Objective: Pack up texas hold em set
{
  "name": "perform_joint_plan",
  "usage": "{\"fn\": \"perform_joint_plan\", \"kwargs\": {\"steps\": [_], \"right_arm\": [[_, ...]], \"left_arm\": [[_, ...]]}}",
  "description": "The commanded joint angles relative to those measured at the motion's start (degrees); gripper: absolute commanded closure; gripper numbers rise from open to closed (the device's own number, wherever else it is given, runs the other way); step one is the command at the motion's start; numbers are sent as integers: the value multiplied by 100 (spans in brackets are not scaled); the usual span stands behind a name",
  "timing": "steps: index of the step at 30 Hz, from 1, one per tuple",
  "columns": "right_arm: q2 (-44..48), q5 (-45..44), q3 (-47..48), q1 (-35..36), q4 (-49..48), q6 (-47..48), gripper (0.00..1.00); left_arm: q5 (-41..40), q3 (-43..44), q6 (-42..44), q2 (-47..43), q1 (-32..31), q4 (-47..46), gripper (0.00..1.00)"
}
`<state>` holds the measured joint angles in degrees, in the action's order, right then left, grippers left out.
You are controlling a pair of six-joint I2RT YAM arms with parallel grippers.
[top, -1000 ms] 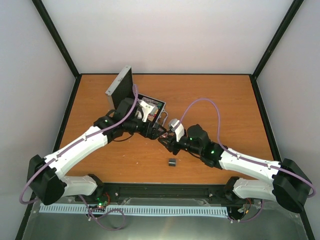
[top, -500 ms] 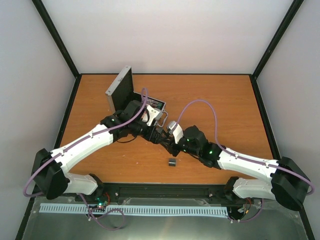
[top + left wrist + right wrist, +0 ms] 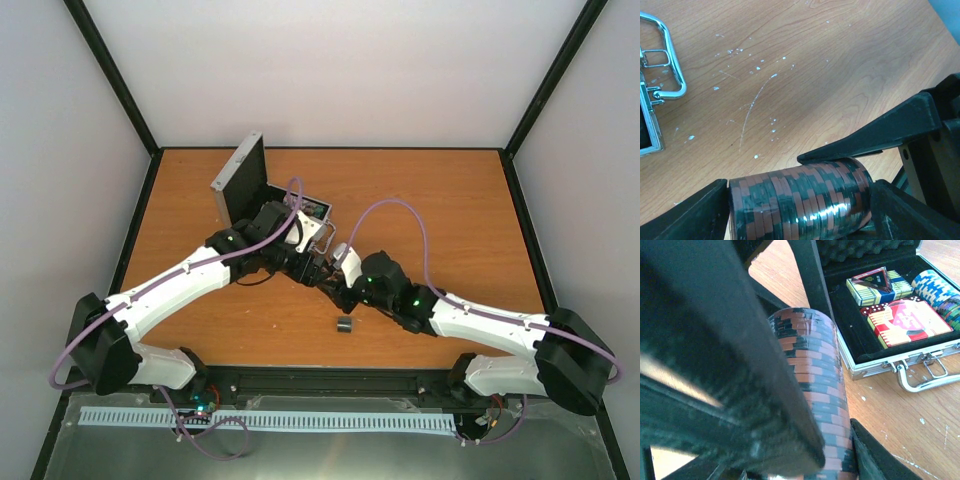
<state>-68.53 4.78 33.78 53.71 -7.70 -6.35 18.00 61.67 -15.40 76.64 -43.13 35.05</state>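
A roll of red-and-black striped chips (image 3: 800, 200) lies sideways between my two grippers, just in front of the open silver case (image 3: 312, 210). My left gripper (image 3: 316, 267) is shut on the roll's two ends (image 3: 800, 212). My right gripper (image 3: 336, 277) clamps the same roll (image 3: 812, 390) across its sides (image 3: 827, 440); one of its fingers (image 3: 875, 135) shows on top of the roll. In the case lie card boxes (image 3: 907, 320), the red-edged black triangle (image 3: 875, 279) and blue-and-white chips (image 3: 935, 285). The round buttons are not visible.
The case lid (image 3: 238, 178) stands upright at the back left. The metal handle (image 3: 925, 380) lies flat on the wooden table in front of the case, and also shows in the left wrist view (image 3: 671, 60). A small dark chip stack (image 3: 345, 324) sits near the front edge.
The left gripper has closed a little. The right gripper moved down slightly, and the left arm shifted slightly forward and right from the case.
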Motion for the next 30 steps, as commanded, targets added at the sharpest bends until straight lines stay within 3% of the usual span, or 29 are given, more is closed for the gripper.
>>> {"fn": "perform_joint_plan", "kwargs": {"steps": [1,8,22,30], "right_arm": [[-42,-208,359,43,-617,75,76],[-132,-296,438,76,-577,124,76],[-116,-513,447,104,-563,125,76],[-181,-567,494,104,-514,156,76]], "left_arm": [[516,103,137,22,-148,29,20],[559,112,202,162,-151,72,14],[12,90,271,393,-151,348,22],[71,74,390,531,-151,378,12]]}}
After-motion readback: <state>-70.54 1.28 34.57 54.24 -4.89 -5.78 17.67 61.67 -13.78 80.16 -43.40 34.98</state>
